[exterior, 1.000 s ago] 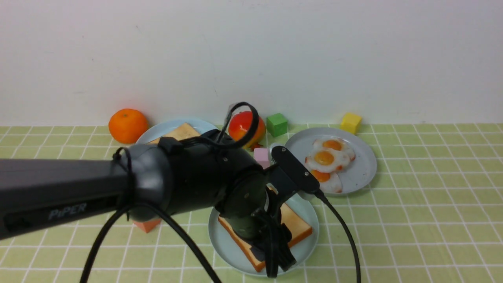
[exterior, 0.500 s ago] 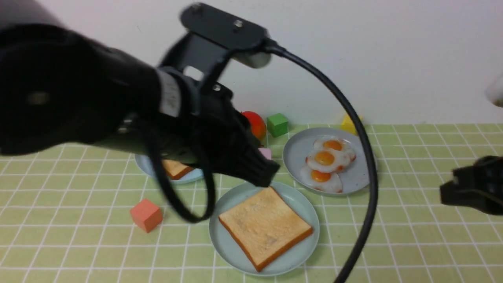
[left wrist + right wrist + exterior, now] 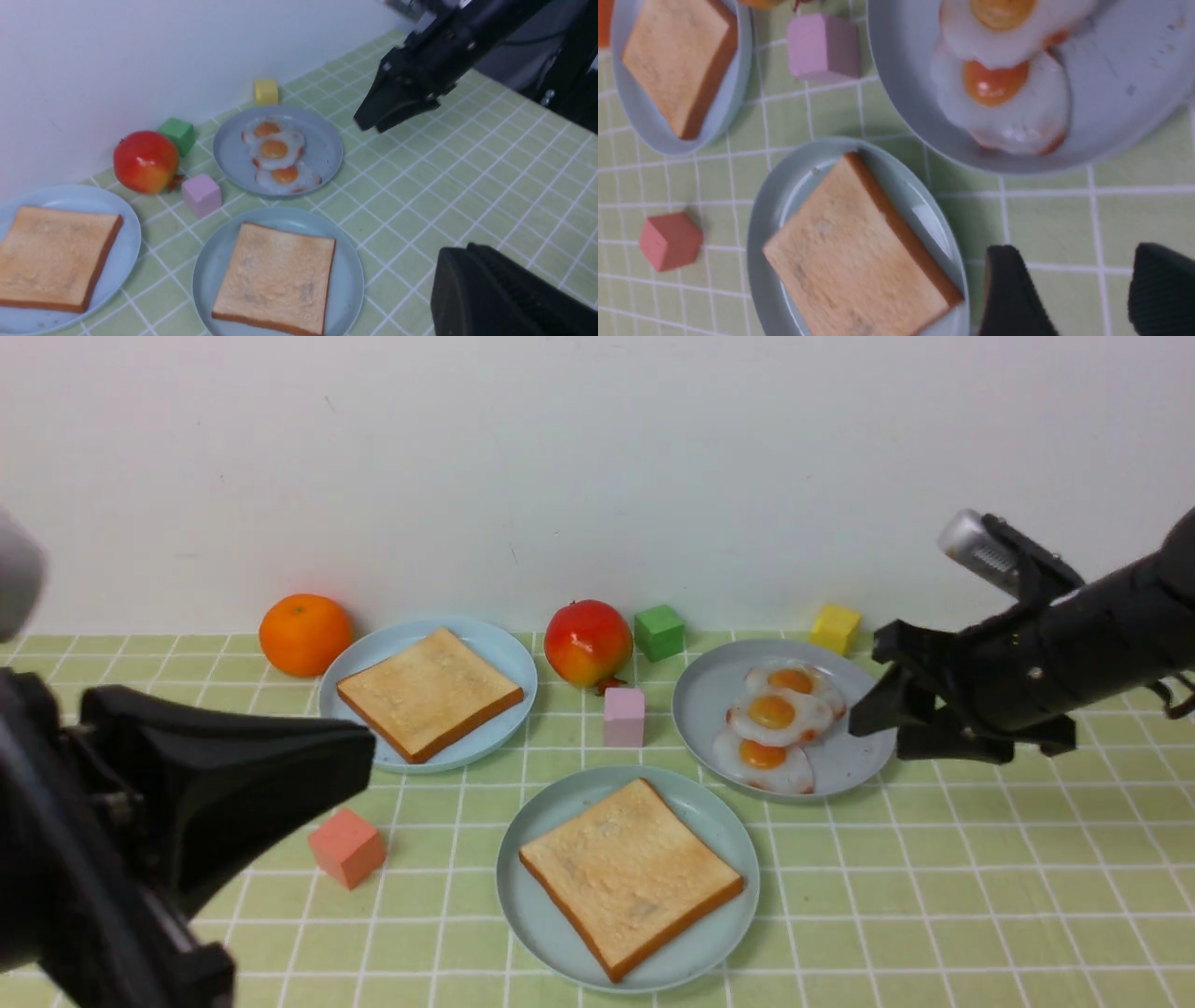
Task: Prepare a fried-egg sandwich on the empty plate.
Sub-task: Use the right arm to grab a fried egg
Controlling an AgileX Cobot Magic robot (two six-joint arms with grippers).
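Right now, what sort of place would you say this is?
Probably a tabletop robot work area with play food: a green gridded tablecloth, a plain wall, and toy-like fried eggs beside coloured blocks.

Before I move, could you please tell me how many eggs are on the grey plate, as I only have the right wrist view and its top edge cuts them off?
Observer: Three eggs; the front view shows one more yolk beyond the two that you see.
Operator: Thank you. Is there anything just behind the grey plate, past my picture?
Observer: Yes, a yellow cube sits by its far rim.
Operator: And what stands beside the red fruit, on the side towards that plate?
Observer: A green cube, on the fruit's right in the front view.
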